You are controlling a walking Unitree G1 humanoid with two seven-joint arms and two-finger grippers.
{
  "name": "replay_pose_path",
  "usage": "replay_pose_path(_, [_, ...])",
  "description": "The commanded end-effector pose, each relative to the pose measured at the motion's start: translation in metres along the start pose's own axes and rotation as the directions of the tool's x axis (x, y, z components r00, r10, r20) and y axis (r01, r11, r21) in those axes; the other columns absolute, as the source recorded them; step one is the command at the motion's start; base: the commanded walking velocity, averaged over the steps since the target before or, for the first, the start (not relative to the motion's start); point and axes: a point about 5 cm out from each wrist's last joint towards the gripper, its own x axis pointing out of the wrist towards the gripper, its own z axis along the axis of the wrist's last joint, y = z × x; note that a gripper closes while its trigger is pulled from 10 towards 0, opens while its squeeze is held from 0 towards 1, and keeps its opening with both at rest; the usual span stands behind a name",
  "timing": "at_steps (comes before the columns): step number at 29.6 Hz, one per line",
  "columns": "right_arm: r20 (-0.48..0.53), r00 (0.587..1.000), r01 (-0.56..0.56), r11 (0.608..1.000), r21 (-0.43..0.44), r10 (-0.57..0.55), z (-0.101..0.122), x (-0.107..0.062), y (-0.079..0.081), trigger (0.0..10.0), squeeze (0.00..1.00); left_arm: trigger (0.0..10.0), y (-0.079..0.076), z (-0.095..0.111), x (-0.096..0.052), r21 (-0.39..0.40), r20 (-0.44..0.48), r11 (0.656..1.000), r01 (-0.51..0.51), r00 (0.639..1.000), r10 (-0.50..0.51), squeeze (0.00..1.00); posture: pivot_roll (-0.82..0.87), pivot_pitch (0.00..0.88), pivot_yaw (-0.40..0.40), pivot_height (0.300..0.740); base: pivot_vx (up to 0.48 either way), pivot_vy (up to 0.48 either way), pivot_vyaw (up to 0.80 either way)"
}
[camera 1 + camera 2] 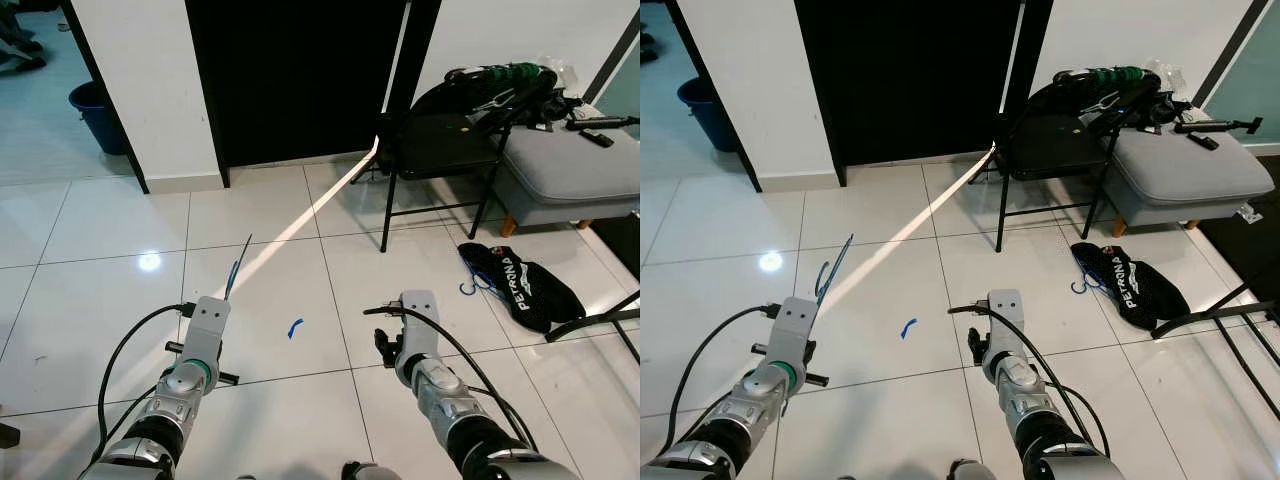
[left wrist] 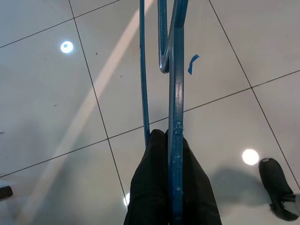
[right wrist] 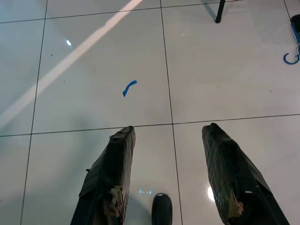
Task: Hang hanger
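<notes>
My left gripper (image 1: 228,297) is shut on a blue hanger (image 2: 175,84), whose thin wire sticks up and forward over the white tiled floor (image 1: 100,300). In the left wrist view the black fingers (image 2: 154,187) clamp the hanger's bar, and its hook curls beyond them. My right gripper (image 3: 168,136) hangs open above the tiles with nothing between its fingers. A second blue hanger hook (image 1: 470,287) pokes out of a black garment (image 1: 525,285) lying on the floor to the right.
A black folding chair (image 1: 440,140) piled with clothes stands ahead right, beside a grey cushioned bench (image 1: 570,165). A dark, nearly shut door is straight ahead. A blue bin (image 1: 98,115) sits far left. A blue tape scrap (image 1: 295,327) marks the floor.
</notes>
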Motion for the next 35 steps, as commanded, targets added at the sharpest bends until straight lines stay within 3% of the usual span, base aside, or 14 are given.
replay_pose_path(1, [-0.021, 1.000, 0.009, 1.000, -0.010, -0.009, -0.007, -0.002, -0.002, 10.0, 0.00, 10.0, -0.002, -0.004, -0.001, 0.019, -0.005, 1.000, 0.003, 1.000, -0.003, 0.00, 0.04, 0.000, 0.014, 0.740, 0.000, 0.000, 0.00])
replay_pose_path(10, [-0.016, 1.000, 0.017, 1.000, -0.023, -0.017, -0.007, -0.002, -0.004, 10.0, 0.00, 10.0, -0.004, -0.004, -0.001, 0.022, 0.004, 1.000, 0.000, 1.000, 0.000, 0.00, 0.05, 0.000, 0.006, 0.740, 0.000, 0.000, 0.00])
replay_pose_path(14, [0.002, 1.000, 0.031, 0.998, -0.056, -0.031, -0.004, -0.002, -0.005, 10.0, 0.00, 10.0, -0.006, 0.003, 0.000, 0.073, 0.034, 0.997, -0.016, 0.999, 0.014, 0.00, 0.06, 0.000, 0.003, 0.740, 0.000, 0.000, 0.00])
replay_pose_path(23, [0.028, 0.999, 0.036, 0.996, -0.076, -0.034, 0.000, -0.001, -0.004, 10.0, 0.00, 10.0, -0.008, 0.002, 0.000, 0.025, 0.025, 1.000, 0.001, 1.000, -0.001, 0.00, 0.06, 0.000, 0.004, 0.740, 0.000, 0.000, 0.00])
replay_pose_path(35, [0.041, 0.998, 0.040, 0.997, -0.059, -0.037, 0.001, -0.001, 0.000, 10.0, 0.00, 10.0, -0.014, 0.004, 0.000, 0.049, 0.031, 0.998, 0.027, 0.999, -0.028, 0.00, 0.05, 0.000, 0.009, 0.740, 0.000, 0.000, 0.00])
